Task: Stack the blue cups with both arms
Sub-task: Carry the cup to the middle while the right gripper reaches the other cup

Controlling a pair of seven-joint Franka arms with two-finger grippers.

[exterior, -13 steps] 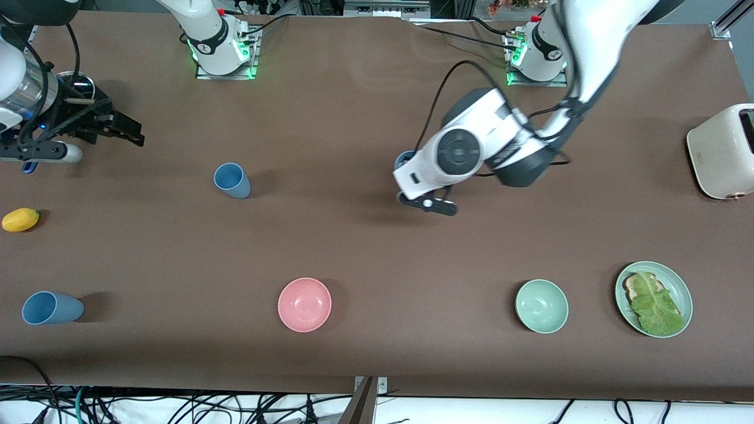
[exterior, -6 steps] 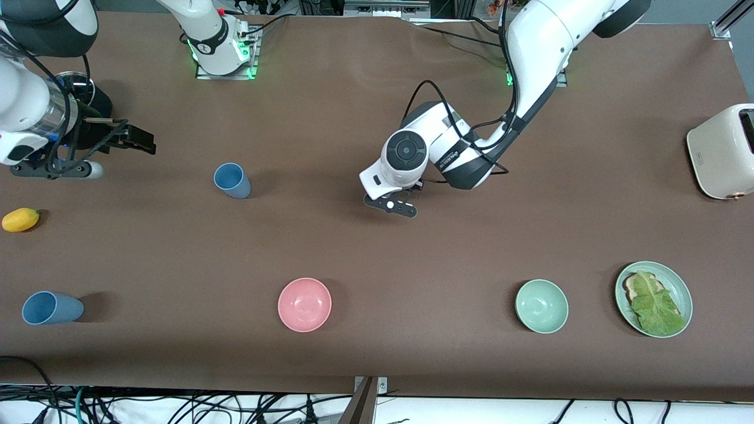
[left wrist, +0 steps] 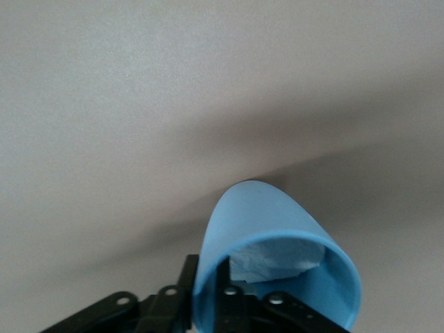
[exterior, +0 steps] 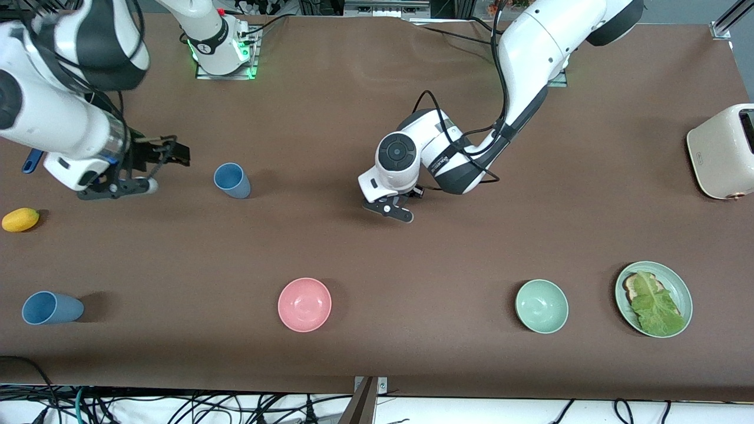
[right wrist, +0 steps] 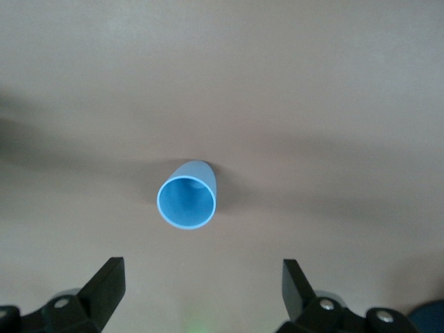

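Three blue cups [exterior: 232,179], apparently.

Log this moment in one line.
left gripper: grips held cup | right gripper: open, approaching upright cup | stack: not yet done

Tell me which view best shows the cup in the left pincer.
Left wrist view: the cup sits low in it, rim toward the camera, wall pinched by the left pincer. The front view hides it under the left arm's wrist. The right wrist view shows only another cup, standing on the table.

Right claw [exterior: 171,154] approaching upright blue cup [exterior: 232,180]
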